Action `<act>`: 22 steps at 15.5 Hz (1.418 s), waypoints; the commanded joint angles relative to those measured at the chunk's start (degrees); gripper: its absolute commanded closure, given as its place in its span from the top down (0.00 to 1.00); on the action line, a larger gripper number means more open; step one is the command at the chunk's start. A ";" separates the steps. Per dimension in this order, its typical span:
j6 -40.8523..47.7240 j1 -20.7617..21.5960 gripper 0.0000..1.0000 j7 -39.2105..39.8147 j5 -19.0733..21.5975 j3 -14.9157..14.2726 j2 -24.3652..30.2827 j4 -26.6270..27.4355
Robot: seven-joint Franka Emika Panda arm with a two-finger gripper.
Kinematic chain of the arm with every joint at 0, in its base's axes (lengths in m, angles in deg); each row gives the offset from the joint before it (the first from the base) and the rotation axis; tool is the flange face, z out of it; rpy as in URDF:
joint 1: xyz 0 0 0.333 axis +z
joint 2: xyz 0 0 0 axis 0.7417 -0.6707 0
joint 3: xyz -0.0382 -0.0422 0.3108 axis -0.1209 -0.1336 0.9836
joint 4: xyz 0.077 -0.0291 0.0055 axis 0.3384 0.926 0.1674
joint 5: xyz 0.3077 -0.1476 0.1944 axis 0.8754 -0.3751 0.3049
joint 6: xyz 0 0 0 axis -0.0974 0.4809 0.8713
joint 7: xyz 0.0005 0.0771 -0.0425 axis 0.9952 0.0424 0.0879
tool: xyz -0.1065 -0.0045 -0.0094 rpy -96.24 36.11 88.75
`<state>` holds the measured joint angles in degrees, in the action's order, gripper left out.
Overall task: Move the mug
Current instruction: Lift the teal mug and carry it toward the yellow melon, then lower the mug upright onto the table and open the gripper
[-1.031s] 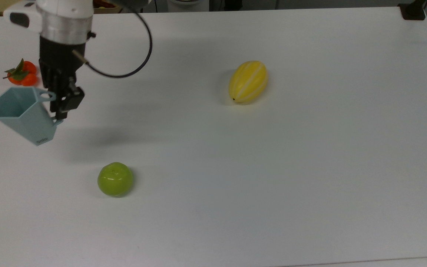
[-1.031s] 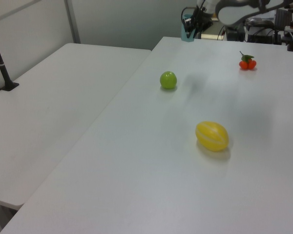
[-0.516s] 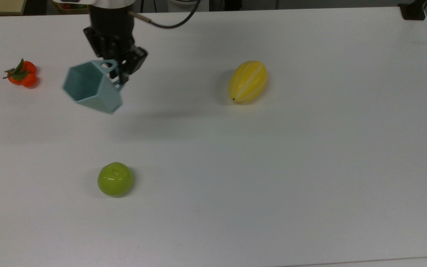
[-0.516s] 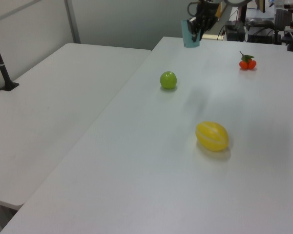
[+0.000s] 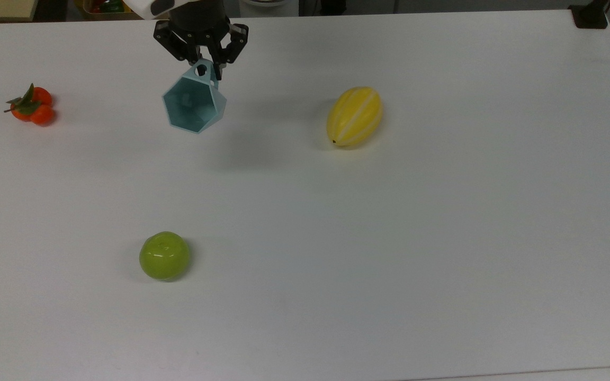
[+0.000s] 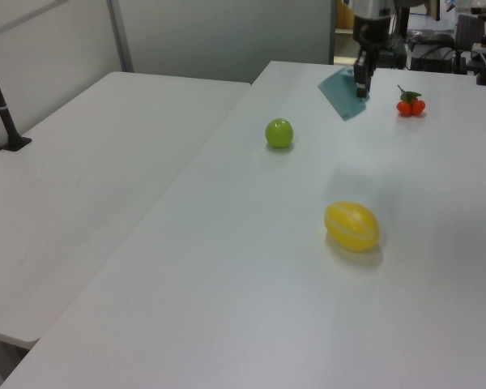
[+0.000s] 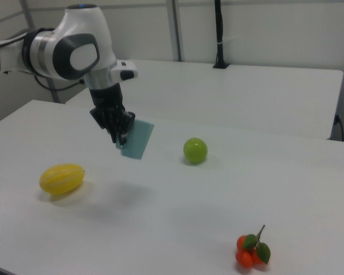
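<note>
Hanging tilted above the table [image 5: 442, 238] between the orange fruit [image 5: 31, 104] and the yellow melon [image 5: 354, 116], the mug [image 5: 194, 106] dangles because the gripper [image 5: 207, 64] has its jaws clamped on just the tab handle.

top view: overhead, table [image 5: 442, 238] | left view, right view: oblique, opposite ends | shared: tabletop

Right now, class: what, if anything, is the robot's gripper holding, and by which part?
The gripper holds the mug, pinched at its small tab handle by the rim. The mug hangs tilted in the air above the table.
</note>
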<state>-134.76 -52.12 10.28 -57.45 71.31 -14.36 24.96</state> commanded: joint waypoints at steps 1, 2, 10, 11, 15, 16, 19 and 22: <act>-1.00 0.20 0.00 6.49 0.51 -0.30 3.72 8.41; -2.31 0.29 0.00 7.11 0.33 -0.30 3.80 9.73; -23.12 -1.03 0.00 16.41 -0.82 -0.56 11.26 29.93; -25.41 -1.38 0.00 17.47 -0.82 -0.57 12.15 32.31; -33.06 -2.08 0.00 20.11 -0.82 -0.83 13.12 37.77; -34.65 -2.43 0.01 21.95 -0.82 -1.18 13.12 39.00; -37.82 -2.79 0.01 26.36 -0.73 -3.72 12.86 41.11; -38.36 -2.79 0.01 27.85 -0.64 -3.73 11.81 41.73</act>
<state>-171.72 -55.11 35.66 -57.75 68.15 -3.47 63.79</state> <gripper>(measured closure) 0.767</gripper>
